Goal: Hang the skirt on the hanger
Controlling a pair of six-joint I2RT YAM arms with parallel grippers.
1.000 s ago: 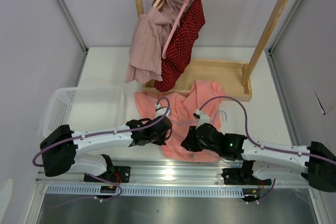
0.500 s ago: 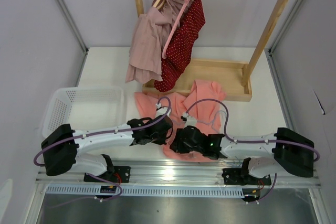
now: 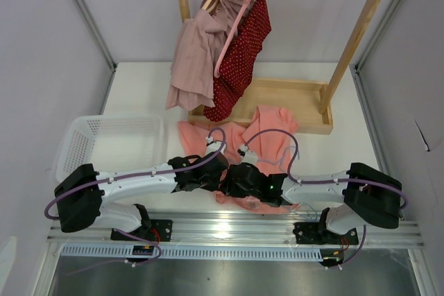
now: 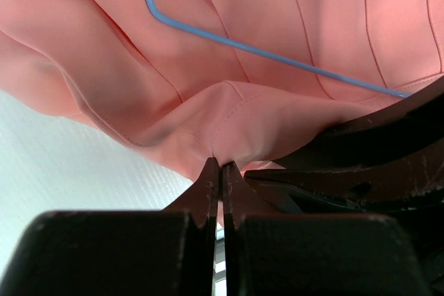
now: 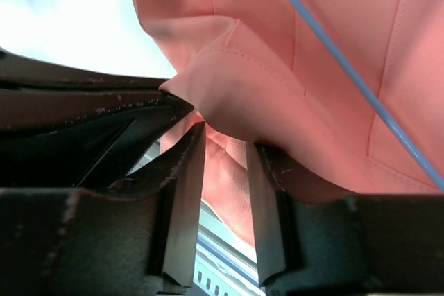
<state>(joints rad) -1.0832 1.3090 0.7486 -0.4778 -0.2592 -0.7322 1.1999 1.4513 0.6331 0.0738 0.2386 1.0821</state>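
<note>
White surface (image 3: pixel 139 95) carries everything. The two arms reach inward along its near edge until their heads meet over the near part of the skirt (image 3: pixel 258 140).

The left gripper (image 4: pixel 220 166) is closed tight, its tips pinching a raised fold of the salmon-pink cloth. Just beside it, the right gripper (image 5: pixel 225 136) has its fingers (image 5: pixel 184 199) parted. A stitched edge of the skirt hangs over the gap and cloth shows between them, but they do not press on it.

The skirt lies spread on the surface, its pleats running away from the arms. The hanger (image 4: pixel 277 52), a thin light-blue wire, lies on top of it just beyond the pinched fold.

To the left, apart from the skirt, sits a white basket (image 3: pixel 83 136). The skirt's far end reaches the base of a wooden rack (image 3: pixel 347 39) at the back. A mauve-pink garment (image 3: pixel 194 53) and a dark red dotted garment (image 3: pixel 243 53) hang from the rack, with a pink hanger (image 3: pixel 238 29) lying across the dotted one.
</note>
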